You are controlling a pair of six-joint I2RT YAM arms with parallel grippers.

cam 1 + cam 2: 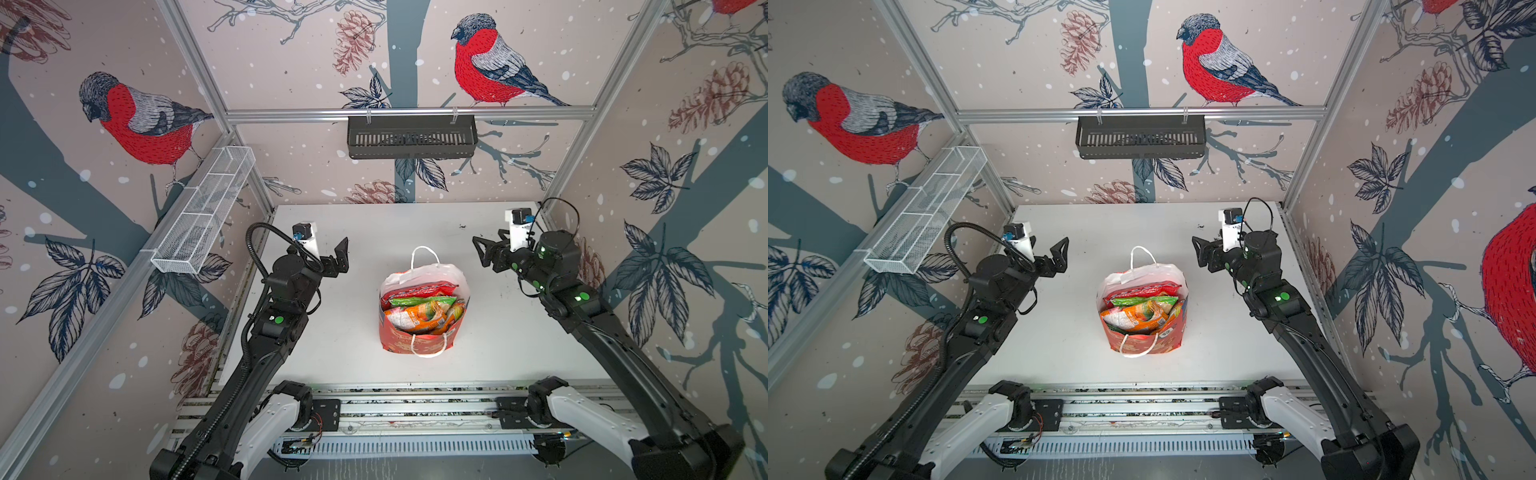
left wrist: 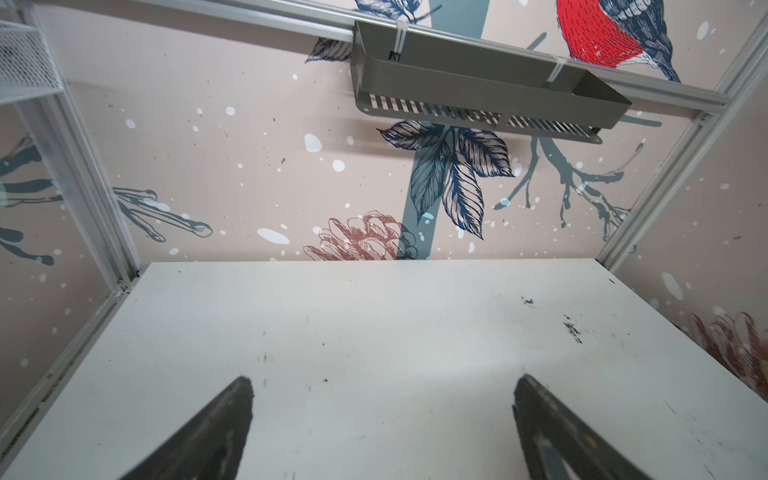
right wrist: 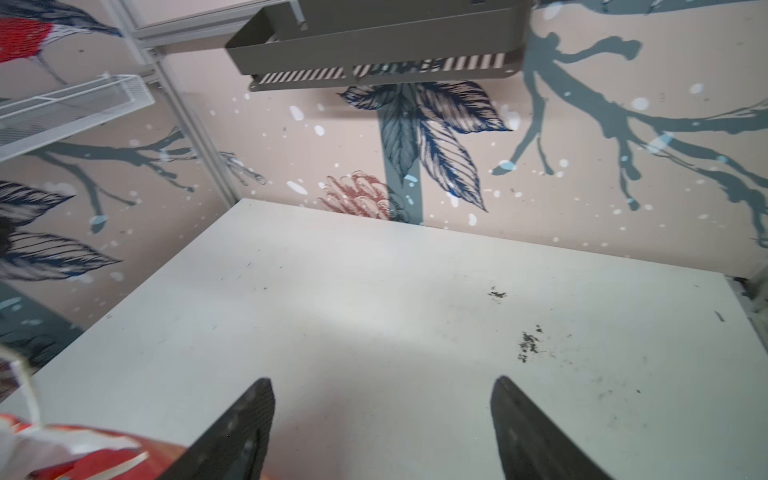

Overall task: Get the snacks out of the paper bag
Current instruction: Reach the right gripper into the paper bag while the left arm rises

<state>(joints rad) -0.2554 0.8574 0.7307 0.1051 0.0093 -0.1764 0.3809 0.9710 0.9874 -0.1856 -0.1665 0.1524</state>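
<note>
Mid-desk [image 1: 324, 340]: paper bag [image 1: 409, 341] upright, mouth up; snacks [image 1: 419, 312] edgewise inside, lengthwise left-right; left claw [image 1: 338, 255], right claw [image 1: 480, 251] spread, empty.

Red-orange paper bag [image 1: 397, 340] — white inside — with red, green and orange snacks [image 1: 419, 312].

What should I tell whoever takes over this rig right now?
Left hand: open, empty, above the table, left of the bag.
Right hand: open, empty, right of the bag.
Paper bag: upright mid-table, mouth open.
Snacks: all inside it, with a red packet, a green chip bag and orange packs showing.
Done: nothing out yet.
Left: lift every snack out onto the table.
</note>
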